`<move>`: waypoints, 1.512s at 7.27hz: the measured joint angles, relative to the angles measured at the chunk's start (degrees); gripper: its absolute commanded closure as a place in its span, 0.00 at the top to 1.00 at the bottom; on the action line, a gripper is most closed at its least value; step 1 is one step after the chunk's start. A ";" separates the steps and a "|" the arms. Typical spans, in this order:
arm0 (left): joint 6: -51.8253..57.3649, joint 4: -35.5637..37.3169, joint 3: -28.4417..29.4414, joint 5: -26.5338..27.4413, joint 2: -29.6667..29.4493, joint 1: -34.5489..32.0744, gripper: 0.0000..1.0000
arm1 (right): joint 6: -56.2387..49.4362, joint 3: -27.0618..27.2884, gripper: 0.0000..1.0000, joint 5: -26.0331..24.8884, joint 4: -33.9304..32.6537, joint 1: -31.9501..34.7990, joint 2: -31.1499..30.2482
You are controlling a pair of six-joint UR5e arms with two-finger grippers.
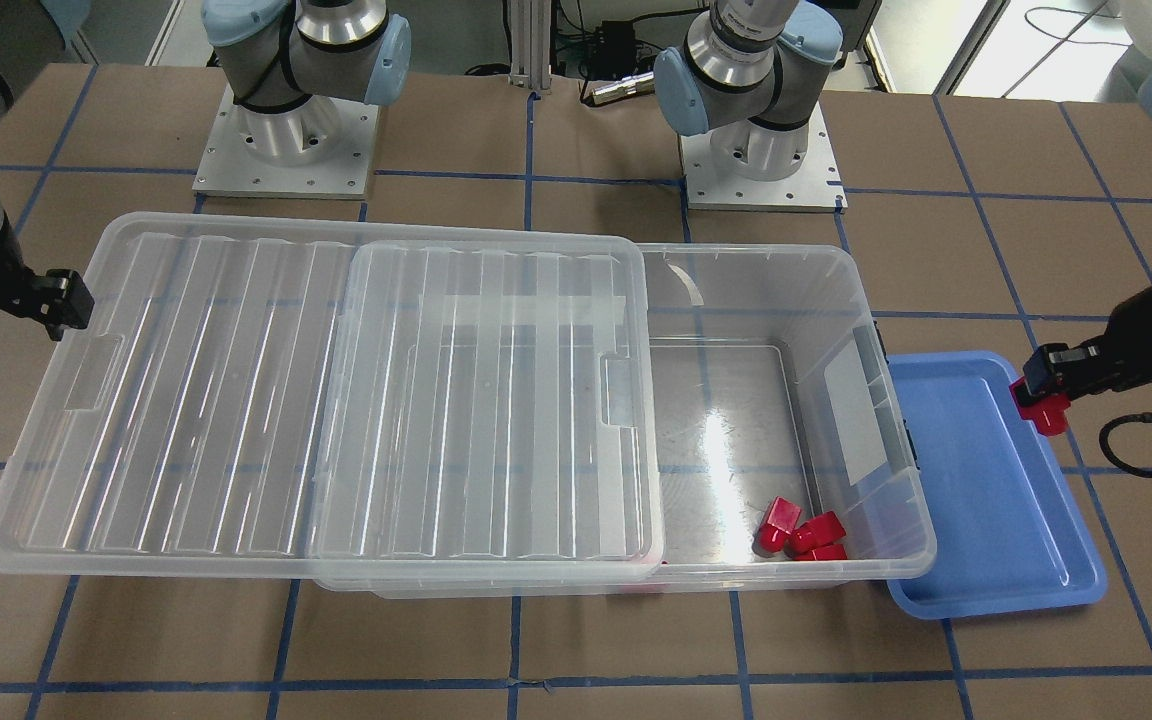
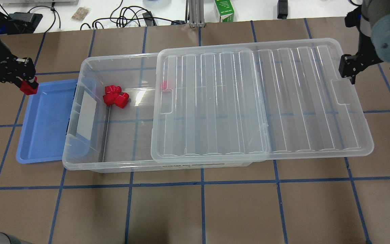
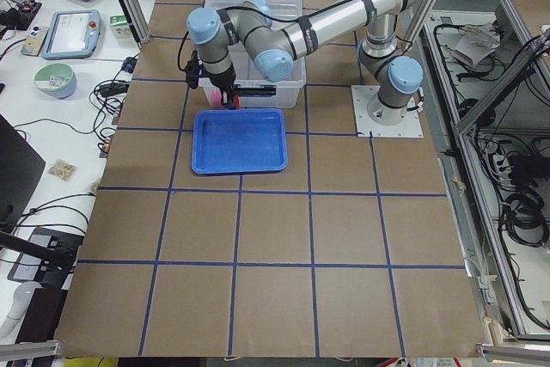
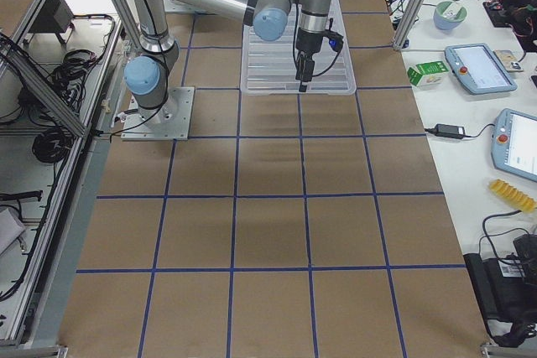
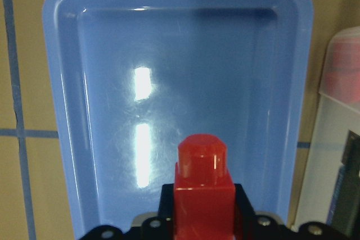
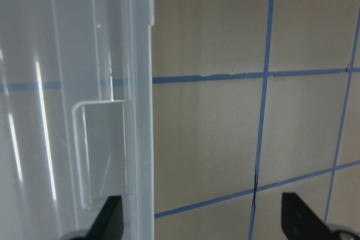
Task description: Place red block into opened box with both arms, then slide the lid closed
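My left gripper is shut on a red block above the far corner of the blue tray. The left wrist view shows that block between the fingers, stub forward. The clear box lies beside the tray with its left part uncovered, and four more red blocks sit inside. The ribbed lid covers the rest and overhangs the box to the right. My right gripper is open at the lid's right short end, near the tab notch, with one fingertip over the rim.
The blue tray lies just beside the box's left end. The two arm bases stand on the near side of the box. Cables and a green carton lie past the table's far edge.
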 measured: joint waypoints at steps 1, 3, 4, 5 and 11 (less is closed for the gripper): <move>-3.87 -1.08 -0.37 -0.59 1.83 -5.03 0.00 | 0.35 -1.38 1.00 5.61 3.48 0.26 -3.56; -13.25 0.19 -3.58 -0.78 3.19 -16.48 0.00 | 4.18 -1.48 1.00 20.60 5.84 2.16 -8.35; -15.90 2.94 -6.28 -0.79 3.22 -19.36 0.00 | 8.20 -1.27 1.00 24.30 6.06 3.91 -9.08; -16.90 6.72 -9.66 -0.79 3.21 -20.48 0.00 | 11.11 -1.35 1.00 24.92 5.98 5.83 -9.03; -17.33 18.36 -22.41 0.09 2.92 -20.63 0.00 | 14.10 -2.74 1.00 18.27 5.10 12.54 -6.43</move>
